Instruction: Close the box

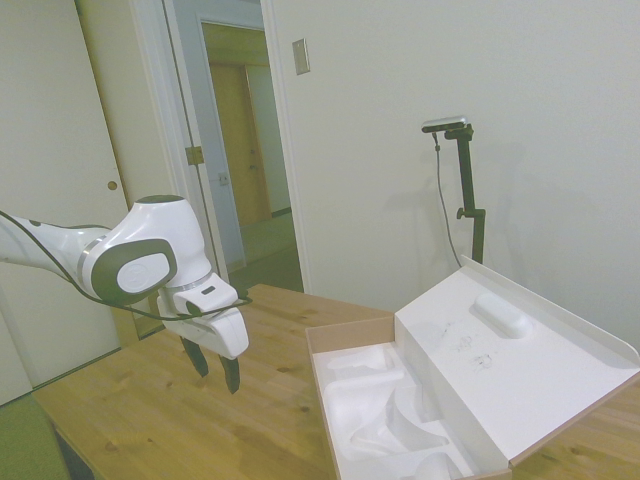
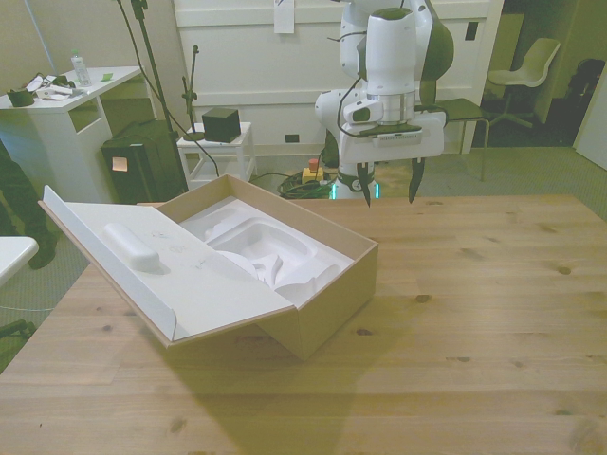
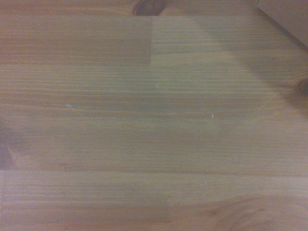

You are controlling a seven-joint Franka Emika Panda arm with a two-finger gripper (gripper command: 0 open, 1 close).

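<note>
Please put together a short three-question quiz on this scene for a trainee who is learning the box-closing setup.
1. True or false: the box has its lid shut flat over the white insert.
2. Multiple choice: the hand is A) gripping the lid's edge, B) pressed into the insert, C) hanging above bare table, apart from the box.
3. Fill in: in the front view, the open lid lies toward the front view's ____ side of the box.

Key:
1. False; the lid stands open, tilted outward, with its oblong bump showing.
2. C; its fingers are spread and hold nothing.
3. Left.
</note>
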